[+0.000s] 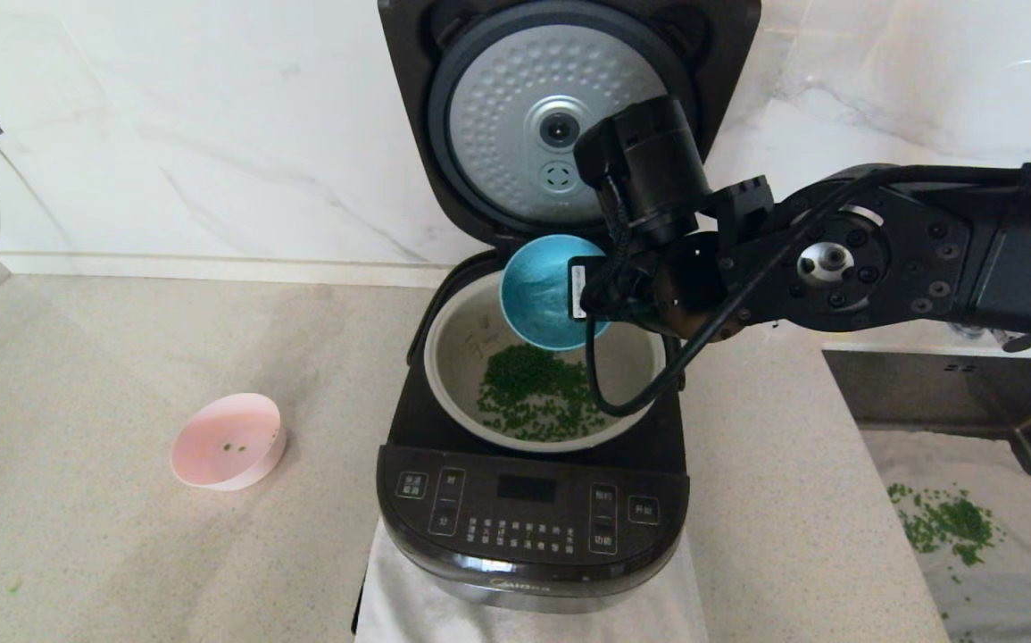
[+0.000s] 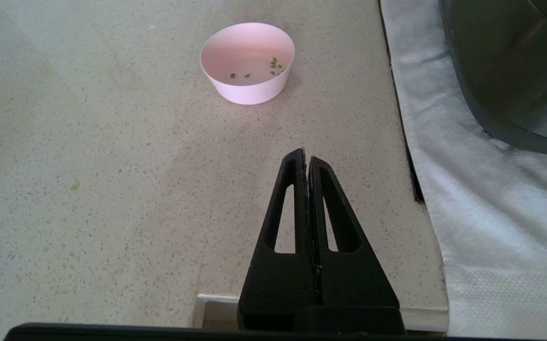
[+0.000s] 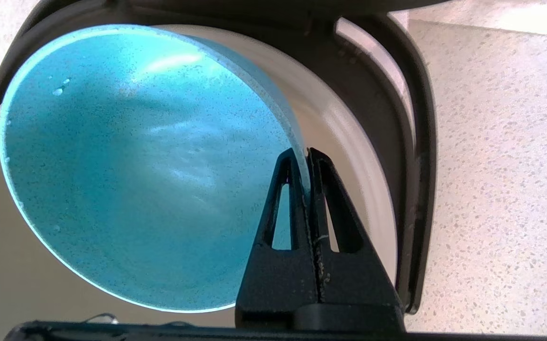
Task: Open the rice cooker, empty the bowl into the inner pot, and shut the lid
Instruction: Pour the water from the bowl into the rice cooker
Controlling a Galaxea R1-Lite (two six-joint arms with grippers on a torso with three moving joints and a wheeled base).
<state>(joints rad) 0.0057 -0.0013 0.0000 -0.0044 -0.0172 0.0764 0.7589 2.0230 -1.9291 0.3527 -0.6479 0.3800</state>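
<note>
The black rice cooker (image 1: 533,518) stands open at the centre, its lid (image 1: 533,125) raised upright with the dimpled silver disc facing me. The pale inner pot (image 1: 453,357) holds a heap of green bits (image 1: 533,393). My right gripper (image 3: 304,154) is shut on the rim of a blue bowl (image 1: 537,290), tipped over the pot; the blue bowl holds clear water. My left gripper (image 2: 305,156) is shut and empty, above the counter left of the cooker; it is out of the head view.
A pink bowl (image 1: 228,442) with a few green bits sits on the counter to the left, also in the left wrist view (image 2: 247,61). A white cloth (image 2: 481,213) lies under the cooker. A sink (image 1: 970,500) with spilled green bits is at the right.
</note>
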